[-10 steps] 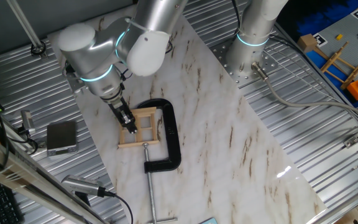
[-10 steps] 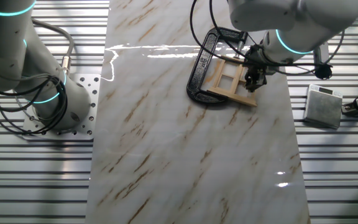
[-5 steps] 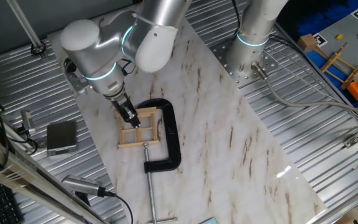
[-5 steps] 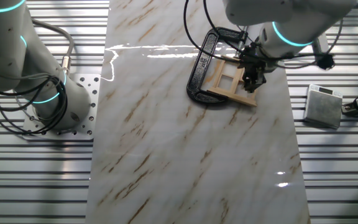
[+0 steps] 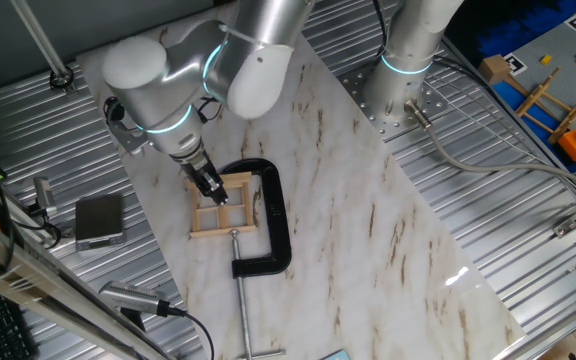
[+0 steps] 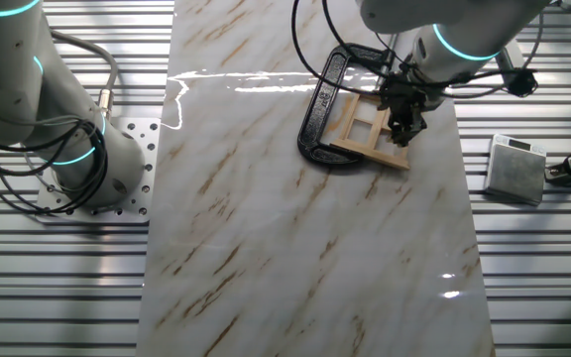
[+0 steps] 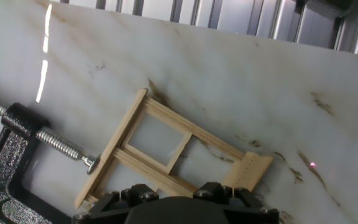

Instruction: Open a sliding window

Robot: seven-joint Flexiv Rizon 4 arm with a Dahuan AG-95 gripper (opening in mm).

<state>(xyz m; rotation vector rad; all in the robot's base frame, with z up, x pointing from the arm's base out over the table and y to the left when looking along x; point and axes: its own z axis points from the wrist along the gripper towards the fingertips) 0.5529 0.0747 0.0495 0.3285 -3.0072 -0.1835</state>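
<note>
Presently: your gripper [image 5: 211, 193] hovered above the sliding window [image 5: 226, 206], jaw state unreadable.

You had the fingertips just above the window's wooden frame, at the edge farthest from the black C-clamp [image 5: 269, 220], which wrapped around the window's opposite side on the marble slab [image 5: 368, 220]. In the other fixed view the gripper [image 6: 400, 132] stood over the frame's corner, the window [image 6: 370, 130] just beside it toward the clamp [image 6: 319, 109]. In the hand view the window [image 7: 166, 152] lay directly ahead of the black finger housing, the clamp's screw tip [image 7: 89, 163] touching the frame's side rail. You could not tell from any view whether the fingers were parted or closed; the fingertips were hidden. A grey box [image 5: 99, 220] lay to one side of the gripper, off the slab.
</note>
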